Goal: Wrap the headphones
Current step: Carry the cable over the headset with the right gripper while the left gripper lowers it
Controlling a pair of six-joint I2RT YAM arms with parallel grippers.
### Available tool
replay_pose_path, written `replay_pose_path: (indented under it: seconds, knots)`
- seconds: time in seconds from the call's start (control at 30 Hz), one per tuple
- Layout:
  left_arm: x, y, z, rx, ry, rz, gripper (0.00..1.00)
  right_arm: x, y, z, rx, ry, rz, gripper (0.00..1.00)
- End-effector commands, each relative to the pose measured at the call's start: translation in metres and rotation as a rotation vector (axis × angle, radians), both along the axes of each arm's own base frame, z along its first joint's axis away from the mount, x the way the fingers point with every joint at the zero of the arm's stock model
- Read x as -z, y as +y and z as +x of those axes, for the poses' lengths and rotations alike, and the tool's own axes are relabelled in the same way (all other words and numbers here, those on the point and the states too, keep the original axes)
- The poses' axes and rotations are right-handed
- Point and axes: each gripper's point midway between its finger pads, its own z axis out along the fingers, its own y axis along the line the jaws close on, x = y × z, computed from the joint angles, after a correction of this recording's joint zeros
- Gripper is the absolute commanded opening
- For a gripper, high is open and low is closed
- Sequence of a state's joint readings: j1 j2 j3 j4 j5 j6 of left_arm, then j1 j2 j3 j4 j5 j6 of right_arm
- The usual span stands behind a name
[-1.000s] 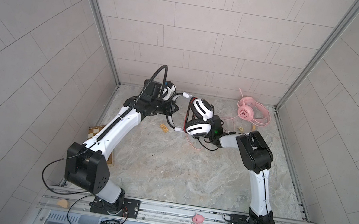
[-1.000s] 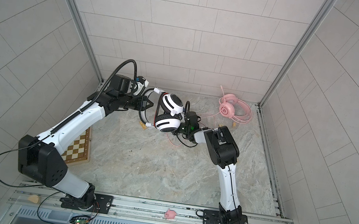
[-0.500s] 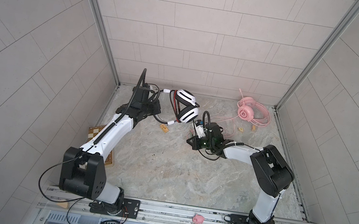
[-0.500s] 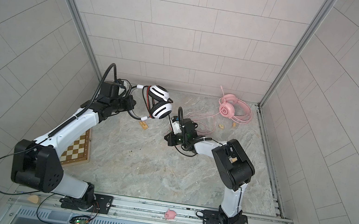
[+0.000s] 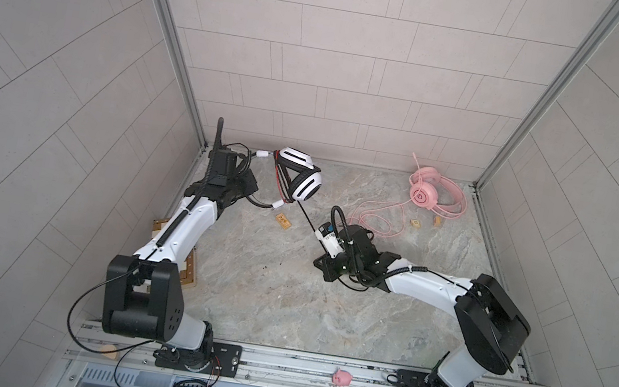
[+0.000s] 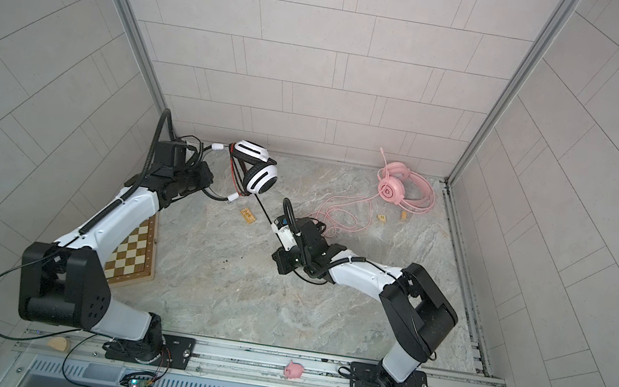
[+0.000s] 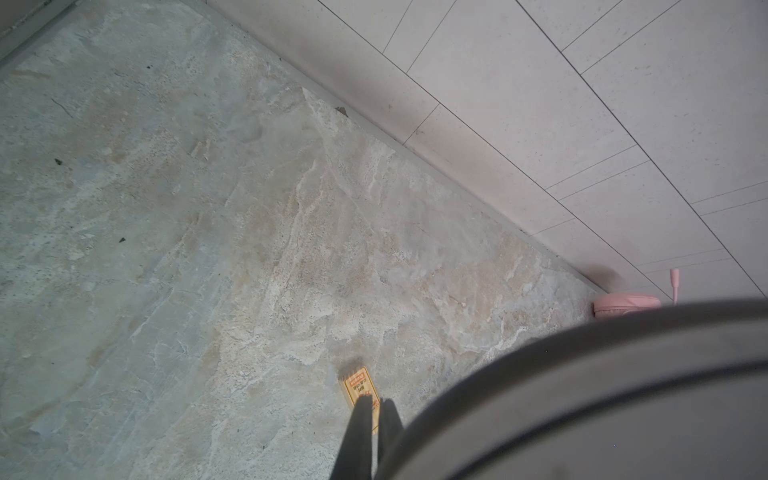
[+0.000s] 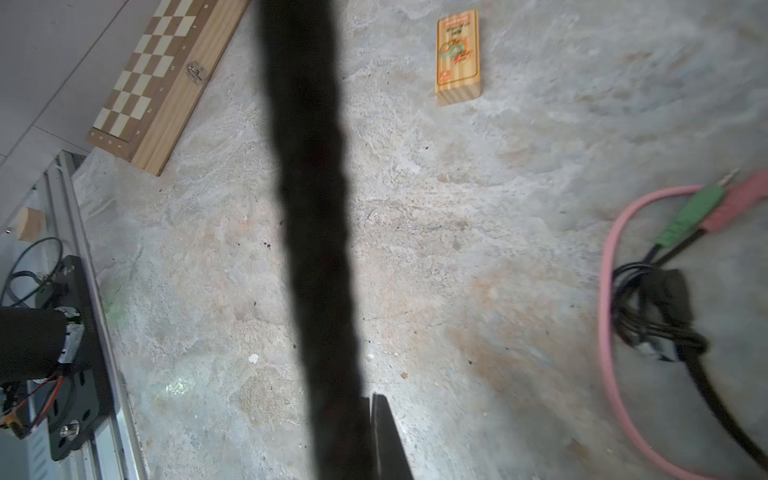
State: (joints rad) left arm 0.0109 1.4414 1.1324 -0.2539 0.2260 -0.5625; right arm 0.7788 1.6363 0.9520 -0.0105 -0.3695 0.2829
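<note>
Hanging clear of the marbled floor near the back-left corner, the white headset was carried by the left gripper, whose fingertips sat almost together, clamped on its band. The black cable ran taut and slanting from the headset down to the right gripper, which was pinched closed on it near mid-floor. The cable's bundled end, with green and pink plugs, lay beside the pink cable. The pink headset lay by the back wall near the right corner, well apart from both grippers. A folded chessboard case lay latched at the left wall, contents hidden. The white headset's ear cups bore black stripes.
</note>
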Motion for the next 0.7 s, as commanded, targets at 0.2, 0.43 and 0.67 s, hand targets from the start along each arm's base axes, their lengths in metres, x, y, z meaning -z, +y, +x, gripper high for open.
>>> replay_pose_path:
  seconds: [0.2, 0.43, 0.67]
  knots:
    - [-0.032, 0.024, 0.0, -0.136, -0.034, 0.124, 0.0, -0.034, -0.028, -0.014, -0.039, -0.121, -0.251, 0.02]
    - [-0.029, -0.012, -0.002, 0.001, 0.039, 0.312, 0.0, -0.116, -0.058, 0.025, 0.08, -0.404, -0.322, 0.05]
    - [-0.015, -0.093, -0.014, 0.35, 0.109, 0.513, 0.0, -0.174, -0.091, 0.071, 0.212, -0.495, -0.316, 0.07]
